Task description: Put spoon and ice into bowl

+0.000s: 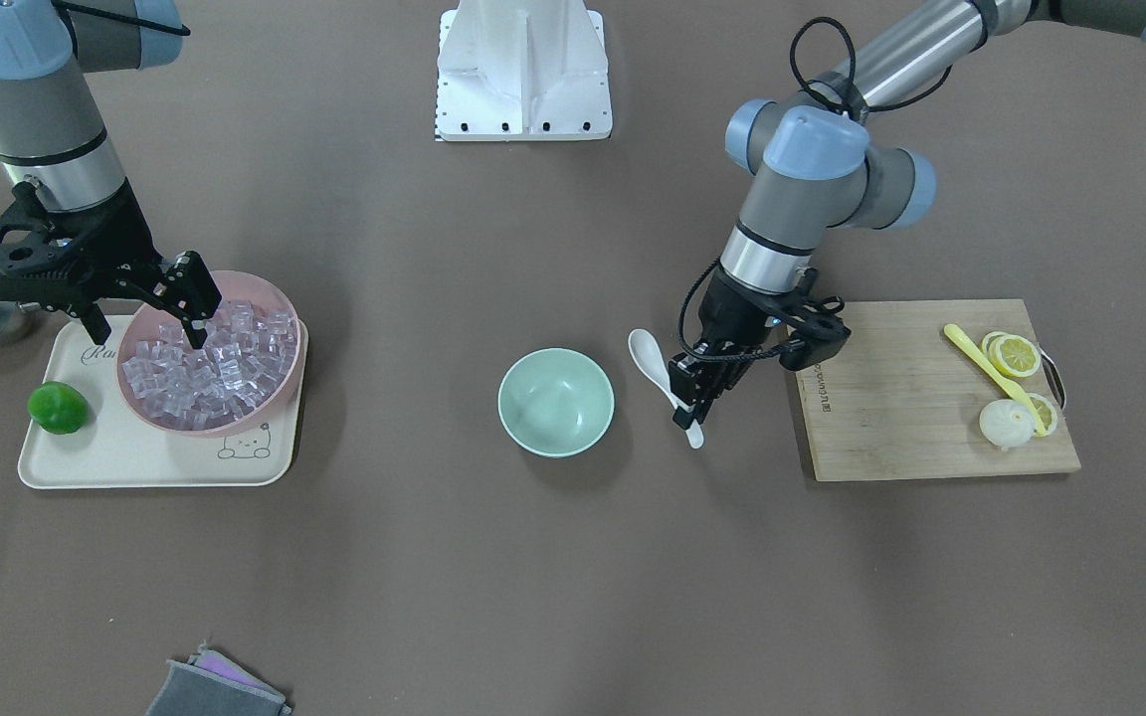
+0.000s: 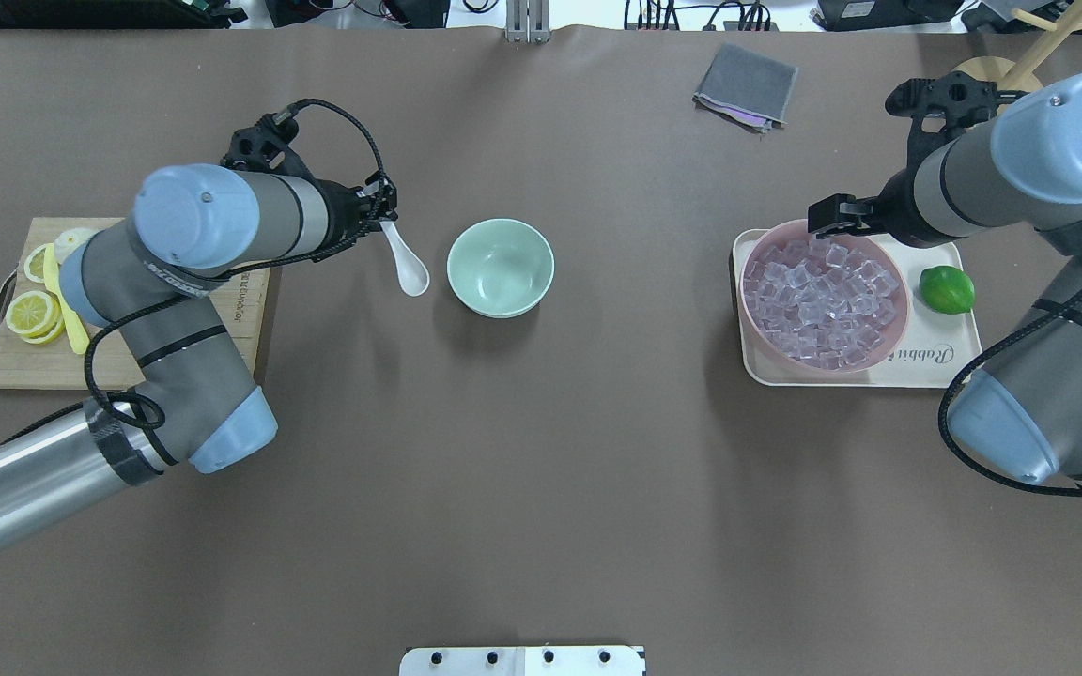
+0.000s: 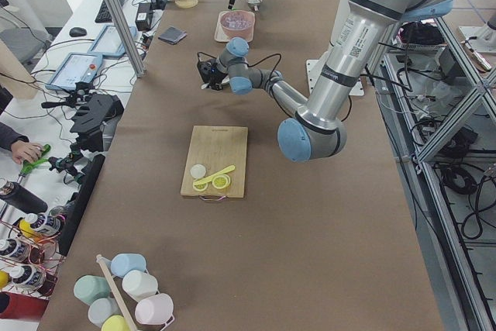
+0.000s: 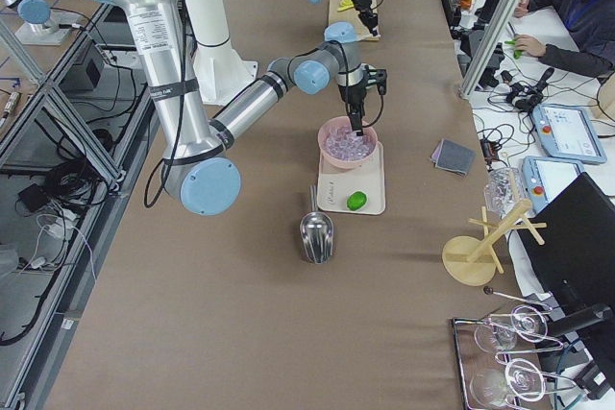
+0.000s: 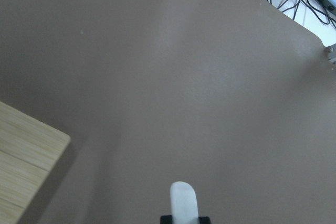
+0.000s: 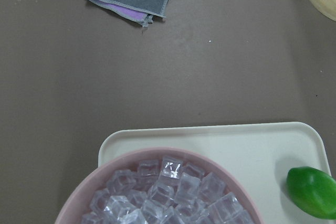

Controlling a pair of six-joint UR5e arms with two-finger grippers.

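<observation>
While the left claw (image 1: 689, 403) is clamped on the handle of the spoon (image 1: 649, 360), the scoop sits just beside the bowl (image 1: 555, 402), so the next move likely means carrying it over the rim and releasing. Farther off, the right claw (image 1: 197, 323) reaches down at the ice (image 1: 205, 373) in the pink bowl (image 1: 280, 298); it is wide open.

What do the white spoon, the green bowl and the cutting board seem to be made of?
The spoon looks like glazed ceramic or glossy plastic: white, with a slight shine. The bowl seems plastic or melamine: smooth mint-green, small, bright reflections inside. The cutting board is probably bamboo or wood: pale strips with grain.
</observation>
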